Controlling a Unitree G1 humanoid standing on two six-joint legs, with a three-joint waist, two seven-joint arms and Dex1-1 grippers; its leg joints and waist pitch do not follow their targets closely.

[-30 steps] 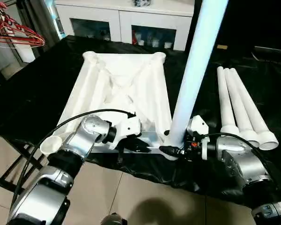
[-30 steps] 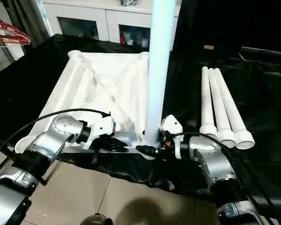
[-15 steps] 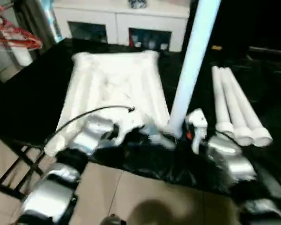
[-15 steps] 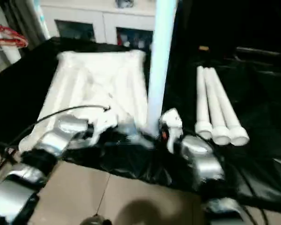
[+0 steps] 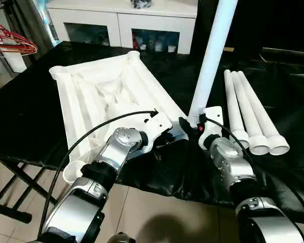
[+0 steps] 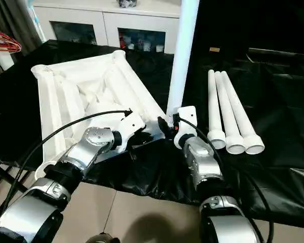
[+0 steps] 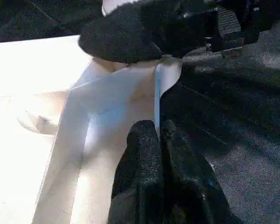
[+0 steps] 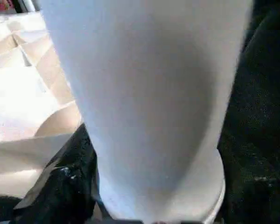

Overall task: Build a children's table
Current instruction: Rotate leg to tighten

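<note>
The upturned table top (image 5: pixel 111 91) lay on the black-draped table (image 5: pixel 30 101), its near rim pinched in the closed left gripper (image 7: pixel 157 140), while the right gripper (image 5: pixel 192 124) clasped the upright leg (image 5: pixel 213 55) at the near corner socket.

Tabletop (image 5: pixel 111 96): now skewed on the counter (image 5: pixel 30 106), near corner swung right. Upright leg (image 5: pixel 213 55): base shifted with that corner.
</note>
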